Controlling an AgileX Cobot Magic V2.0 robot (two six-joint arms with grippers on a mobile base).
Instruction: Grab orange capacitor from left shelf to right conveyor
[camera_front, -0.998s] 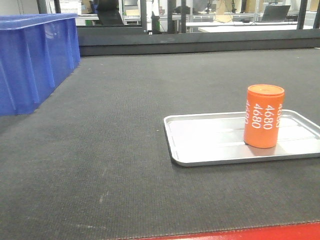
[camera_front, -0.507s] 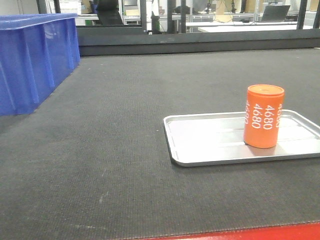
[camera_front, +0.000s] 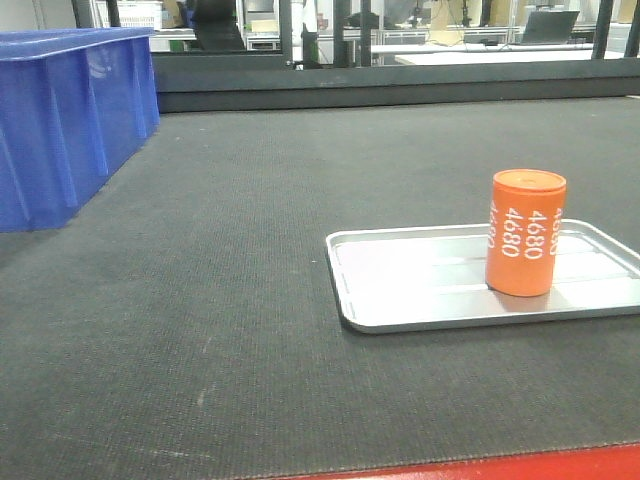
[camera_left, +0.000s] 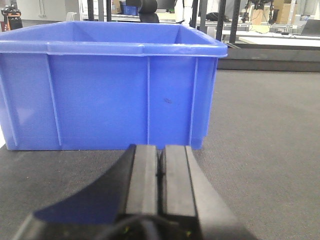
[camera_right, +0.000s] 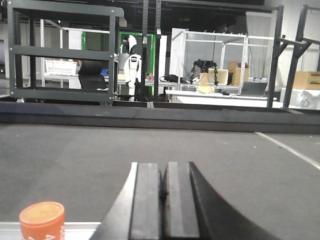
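The orange capacitor (camera_front: 526, 233), marked "4680" in white, stands upright on a shallow silver metal tray (camera_front: 420, 285) that lies on the dark grey conveyor belt (camera_front: 250, 260) with a red front edge. Its top also shows at the lower left of the right wrist view (camera_right: 42, 219). My right gripper (camera_right: 163, 170) is shut and empty, to the right of the capacitor and apart from it. My left gripper (camera_left: 160, 152) is shut and empty, low over the belt in front of a blue bin (camera_left: 107, 87). The steel shelf is in view beyond the belt.
The blue plastic bin (camera_front: 70, 115) stands on the belt at the far left. A dark metal rail (camera_front: 400, 85) bounds the belt at the back. Frames, tables and equipment stand beyond it (camera_right: 200, 75).
The view has shifted very slightly, so the capacitor and tray sit a few pixels further left. My right gripper has moved and turned a little.
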